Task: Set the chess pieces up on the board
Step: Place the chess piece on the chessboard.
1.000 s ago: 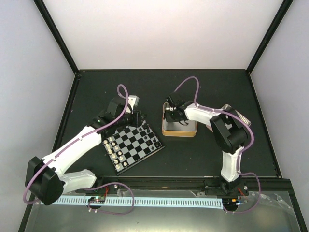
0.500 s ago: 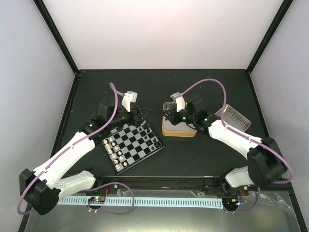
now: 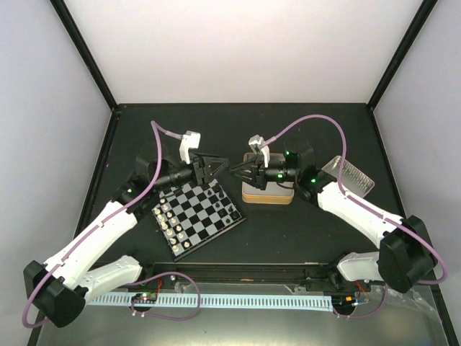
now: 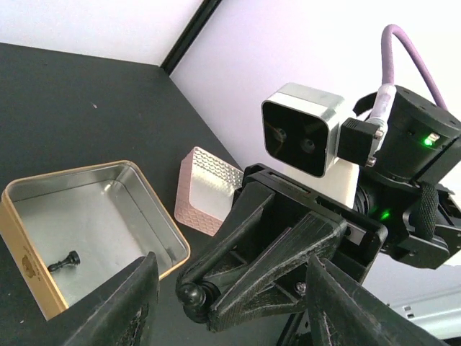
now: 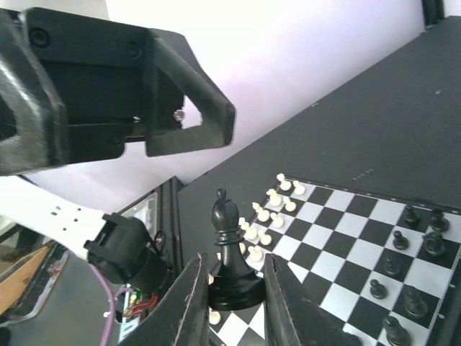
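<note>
My right gripper (image 5: 232, 277) is shut on the base of a black bishop (image 5: 227, 249), held upright in the air. It points left, tip to tip with my left gripper (image 3: 213, 169), between the board (image 3: 198, 216) and the tin. In the left wrist view the left gripper (image 4: 230, 317) is open, its fingers (image 4: 133, 303) standing wide either side of the right gripper's tips and the bishop (image 4: 190, 296). Several black chess pieces (image 5: 414, 249) stand along one edge of the board (image 5: 346, 241), with cream-white pieces (image 5: 266, 216) along the opposite edge. One more black piece (image 4: 65, 260) lies in the tin.
The gold-rimmed tin (image 3: 266, 196) sits right of the board, under the right arm. Its pink patterned lid (image 3: 350, 174) lies further right, also seen as the pink lid (image 4: 209, 191) from the left wrist. Black frame rails border the dark table.
The right gripper has come out of the tin and swung left with the bishop. The left gripper has lifted off the board's far corner, turned toward it and opened wider.
</note>
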`<state>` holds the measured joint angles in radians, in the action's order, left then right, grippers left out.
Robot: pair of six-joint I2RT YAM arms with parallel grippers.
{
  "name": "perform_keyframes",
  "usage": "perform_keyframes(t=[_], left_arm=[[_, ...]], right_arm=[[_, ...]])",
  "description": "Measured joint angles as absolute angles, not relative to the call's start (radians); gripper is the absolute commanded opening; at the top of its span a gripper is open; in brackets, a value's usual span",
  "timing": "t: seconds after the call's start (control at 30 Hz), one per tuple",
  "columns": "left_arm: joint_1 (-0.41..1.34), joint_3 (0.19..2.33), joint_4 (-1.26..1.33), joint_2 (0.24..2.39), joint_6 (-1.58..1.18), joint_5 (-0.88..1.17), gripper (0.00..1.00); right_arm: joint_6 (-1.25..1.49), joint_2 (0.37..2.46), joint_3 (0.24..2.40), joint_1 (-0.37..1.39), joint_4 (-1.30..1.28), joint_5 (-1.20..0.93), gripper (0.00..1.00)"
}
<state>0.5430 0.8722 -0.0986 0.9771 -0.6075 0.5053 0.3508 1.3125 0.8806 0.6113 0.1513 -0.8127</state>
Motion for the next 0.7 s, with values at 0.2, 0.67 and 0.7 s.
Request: perform_keyframes(t=[0.2, 0.67, 0.7], left_arm=[[0.537, 0.872, -0.103, 0.982, -0.603, 0.525, 0.50], [0.532, 0.878, -0.134, 1.015, -0.513, 0.667, 0.11], [0.532, 0.878, -0.134, 1.015, -0.506, 0.673, 0.08]], right_arm=[[0.369, 1.307, 0.881, 0.611, 0.178, -0.879, 0.15], [0.387, 1.304, 0.886, 0.611, 0.204, -0.952, 0.14], [0.388, 1.304, 0.886, 0.611, 0.204, -0.954, 0.14]])
